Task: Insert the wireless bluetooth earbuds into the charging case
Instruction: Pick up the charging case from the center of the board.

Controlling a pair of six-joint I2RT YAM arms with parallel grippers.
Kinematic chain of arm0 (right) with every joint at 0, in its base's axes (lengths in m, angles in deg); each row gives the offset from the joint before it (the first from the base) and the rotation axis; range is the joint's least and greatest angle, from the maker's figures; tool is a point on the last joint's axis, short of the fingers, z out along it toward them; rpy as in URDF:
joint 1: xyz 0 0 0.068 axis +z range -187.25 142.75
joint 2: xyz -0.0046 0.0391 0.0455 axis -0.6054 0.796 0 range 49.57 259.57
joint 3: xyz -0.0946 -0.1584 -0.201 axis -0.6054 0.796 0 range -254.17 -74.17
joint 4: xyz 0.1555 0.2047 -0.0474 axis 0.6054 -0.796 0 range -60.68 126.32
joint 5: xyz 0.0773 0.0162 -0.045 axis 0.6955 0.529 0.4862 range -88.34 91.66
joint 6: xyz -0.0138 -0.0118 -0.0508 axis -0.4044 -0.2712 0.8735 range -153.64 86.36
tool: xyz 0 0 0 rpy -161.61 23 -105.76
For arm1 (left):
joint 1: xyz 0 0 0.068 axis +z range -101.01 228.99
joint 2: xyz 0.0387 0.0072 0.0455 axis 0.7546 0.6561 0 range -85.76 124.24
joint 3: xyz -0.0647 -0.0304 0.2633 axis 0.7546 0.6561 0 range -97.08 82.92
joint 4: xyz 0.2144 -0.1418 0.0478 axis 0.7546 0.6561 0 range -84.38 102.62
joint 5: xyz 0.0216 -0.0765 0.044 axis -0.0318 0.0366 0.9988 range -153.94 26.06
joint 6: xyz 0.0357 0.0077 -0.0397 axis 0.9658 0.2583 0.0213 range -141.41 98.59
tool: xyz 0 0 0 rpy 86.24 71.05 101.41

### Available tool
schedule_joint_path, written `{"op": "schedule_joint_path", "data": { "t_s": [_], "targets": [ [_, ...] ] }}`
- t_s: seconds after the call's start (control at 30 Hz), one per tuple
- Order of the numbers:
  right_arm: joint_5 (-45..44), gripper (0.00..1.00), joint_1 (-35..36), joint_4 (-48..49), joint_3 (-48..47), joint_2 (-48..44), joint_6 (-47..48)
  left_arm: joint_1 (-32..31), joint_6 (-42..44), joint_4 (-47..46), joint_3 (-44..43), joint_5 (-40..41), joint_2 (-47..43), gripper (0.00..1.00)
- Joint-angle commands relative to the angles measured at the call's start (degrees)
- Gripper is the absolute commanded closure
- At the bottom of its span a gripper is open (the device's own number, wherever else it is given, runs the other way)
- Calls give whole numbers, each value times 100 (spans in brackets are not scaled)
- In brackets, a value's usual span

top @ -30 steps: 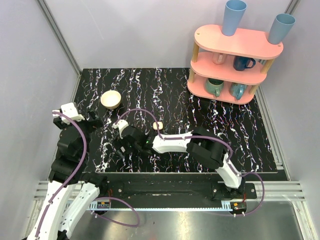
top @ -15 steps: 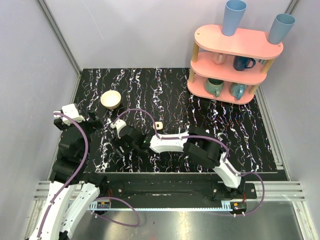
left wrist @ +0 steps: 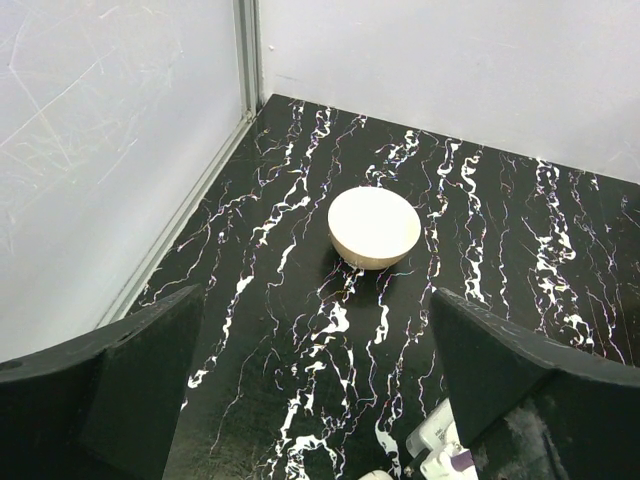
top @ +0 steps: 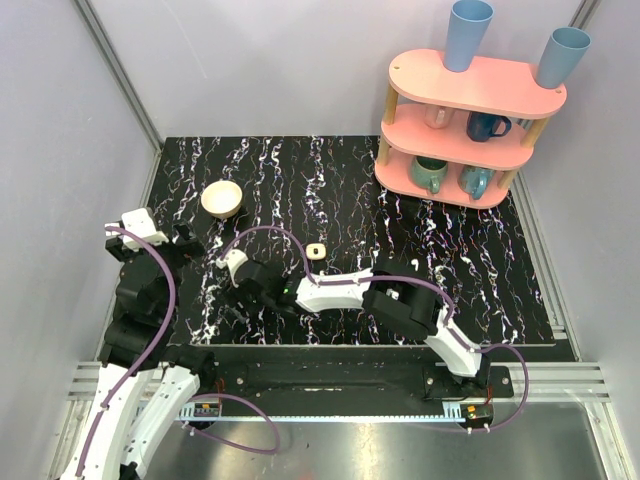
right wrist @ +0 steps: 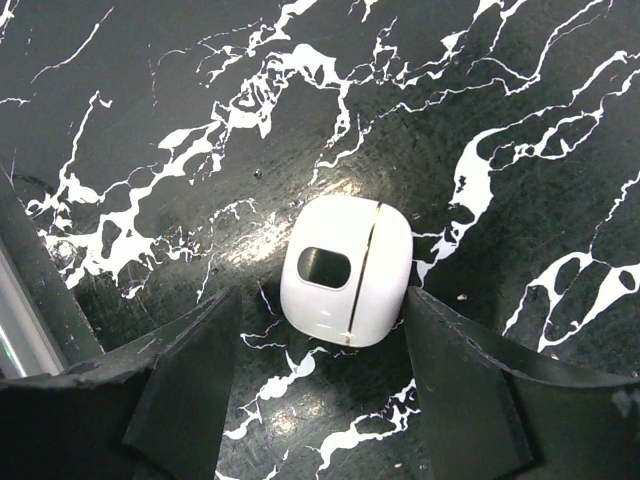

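The charging case point(right wrist: 347, 270) lies closed on the marbled table point(right wrist: 150, 120), near its front left. The right gripper point(right wrist: 320, 300) has slid over it and its jaws have narrowed to straddle it. They don't look clamped yet, so a pickup seems underway. The left gripper point(left wrist: 315, 310) hangs wide apart. I see no earbuds and no readable writing.

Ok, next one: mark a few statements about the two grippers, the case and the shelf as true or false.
1. The right gripper has its fingers on either side of the white case. True.
2. The left gripper is shut on the bowl. False: it is wide open and empty, and the bowl sits apart, farther along the table.
3. Two blue cups stand on top of the pink shelf. True.
4. The white case sits on the pink shelf. False: it lies on the table.
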Motion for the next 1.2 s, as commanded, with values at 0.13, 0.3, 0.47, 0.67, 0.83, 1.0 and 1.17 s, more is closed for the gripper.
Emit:
{"op": "schedule_joint_path", "data": {
  "t_s": [0.13, 0.3, 0.47, 0.67, 0.83, 1.0, 1.17],
  "targets": [
    [-308, 35, 49, -6, -122, 126, 152, 48, 65, -180, -22, 77, -52, 1],
    [-335, 39, 49, -23, -157, 143, 178, 65, 39, -180, -13, 165, -61, 1],
    [-396, 41, 49, -94, -192, 161, 222, 83, 39, -197, 13, 156, -87, 1],
    [-440, 42, 49, -295, -315, 231, 363, 91, 56, -250, 13, 121, -78, 1],
    [-475, 52, 49, -313, -272, 179, 354, 91, -5, -242, 13, 138, -96, 1],
    [-607, 61, 49, -278, -105, -32, 415, 100, -137, -180, -39, 235, -183, 1],
    [-897, 72, 41, -50, 211, -480, 609, 100, -172, -241, 31, 332, -298, 1]
  ]
}}
